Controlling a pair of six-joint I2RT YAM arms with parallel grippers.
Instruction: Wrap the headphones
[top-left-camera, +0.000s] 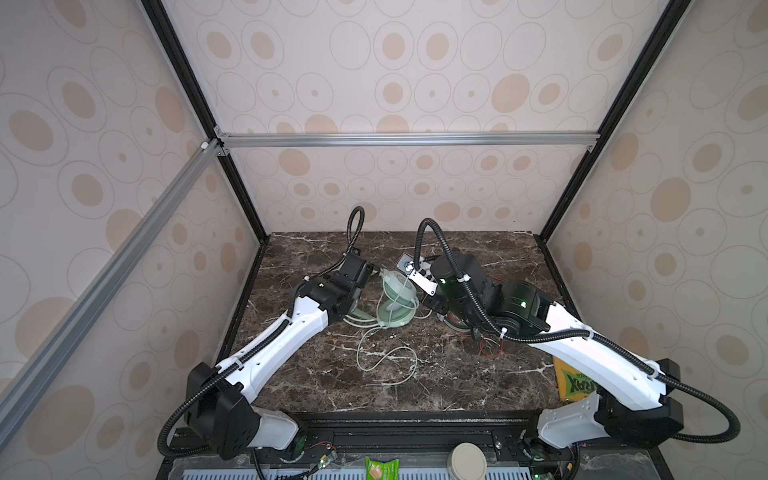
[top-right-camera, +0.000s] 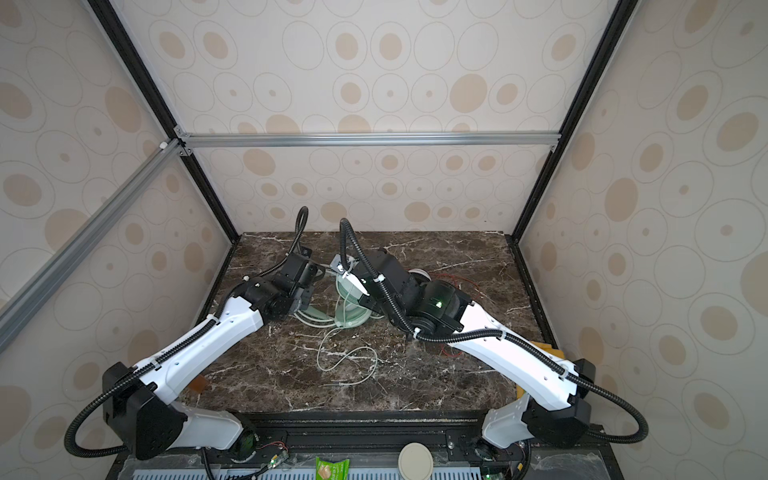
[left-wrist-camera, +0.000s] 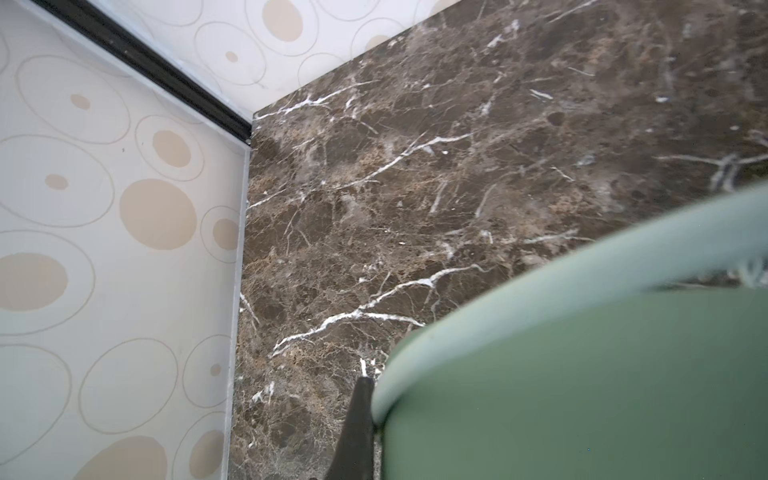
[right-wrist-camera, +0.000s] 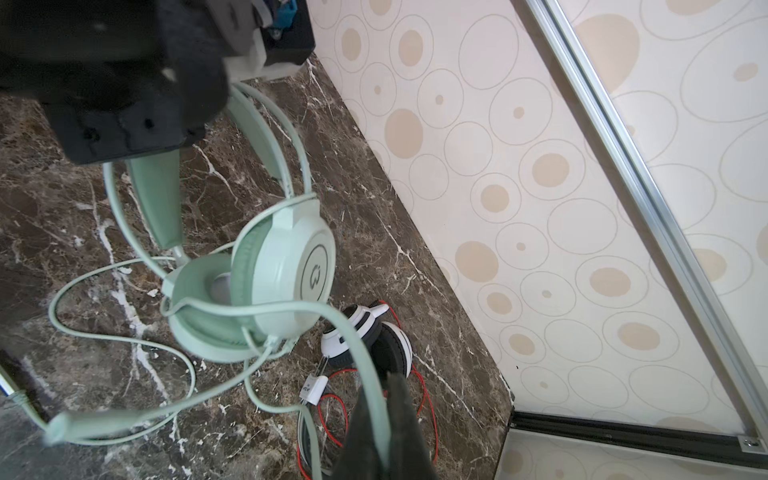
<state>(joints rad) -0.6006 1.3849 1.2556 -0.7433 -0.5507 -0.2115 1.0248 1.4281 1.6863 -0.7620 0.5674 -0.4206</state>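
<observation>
Right wrist view: your right gripper (right-wrist-camera: 384, 401), fully closed, pinches pale green cable (right-wrist-camera: 353, 343); left gripper (right-wrist-camera: 139, 143), closed, clamps mint-green headset (right-wrist-camera: 286, 266).

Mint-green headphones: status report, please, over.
Left gripper shut on headband. Right gripper shut on pale green cable, mostly loose on table. White headphones lie close by.

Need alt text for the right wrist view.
A mint-green over-ear headset is mid-frame over the brown marble table, its pale green cable looping off and pinched in the shut right tool. Beyond it, by the patterned wall, lies a white headset with black earpads and a thin red cable.
</observation>
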